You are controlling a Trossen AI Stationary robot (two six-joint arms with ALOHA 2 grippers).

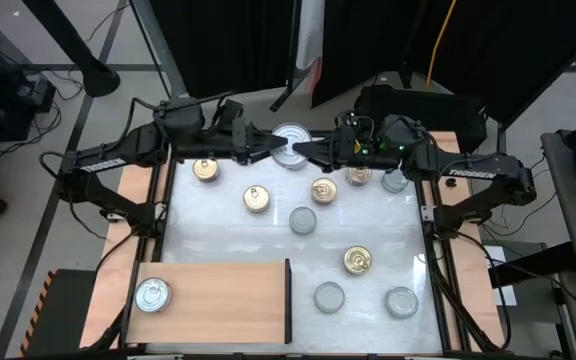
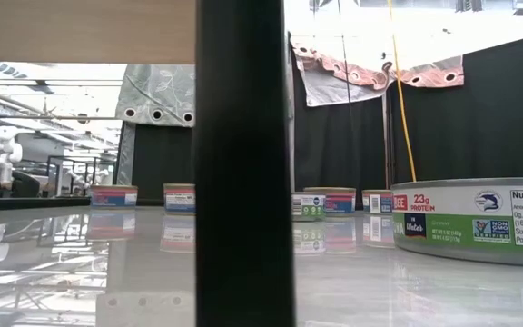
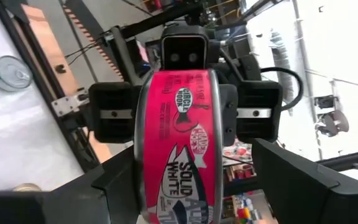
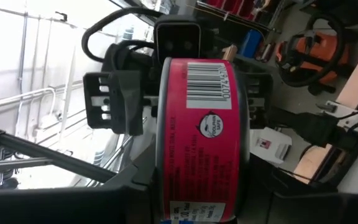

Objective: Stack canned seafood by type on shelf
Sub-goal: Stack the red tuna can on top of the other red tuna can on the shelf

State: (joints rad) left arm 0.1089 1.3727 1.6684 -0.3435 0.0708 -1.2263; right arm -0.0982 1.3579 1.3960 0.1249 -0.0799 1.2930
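Note:
A red-labelled can (image 1: 290, 143) of seafood hangs high over the table's far middle, silver lid up, between both grippers. My right gripper (image 1: 305, 150) comes from the right and is shut on it. My left gripper (image 1: 271, 150) comes from the left and is open; its fingers (image 3: 110, 186) stand above and below the can with a gap on one side. The shelf (image 1: 218, 300), a light wooden board with a dark upright edge (image 1: 288, 300), lies near left. One silver-lidded can (image 1: 153, 293) rests on it on its flat base. My right gripper pinches the red can's two flat faces at the rim (image 3: 139, 118) between its two fingers (image 3: 114, 115), one on the lid and one under the base. It reaches in level from the table's right. The can is lifted clear, roughly level, lid up.
Gold-lidded cans (image 1: 205, 169) (image 1: 256, 198) (image 1: 323, 190) (image 1: 358, 261) and silver-lidded ones (image 1: 303, 220) (image 1: 329, 296) (image 1: 401, 301) are scattered over the white tabletop. Two more (image 1: 358, 175) (image 1: 395, 180) sit under my right arm. One can (image 2: 475, 222) looms close in the low view.

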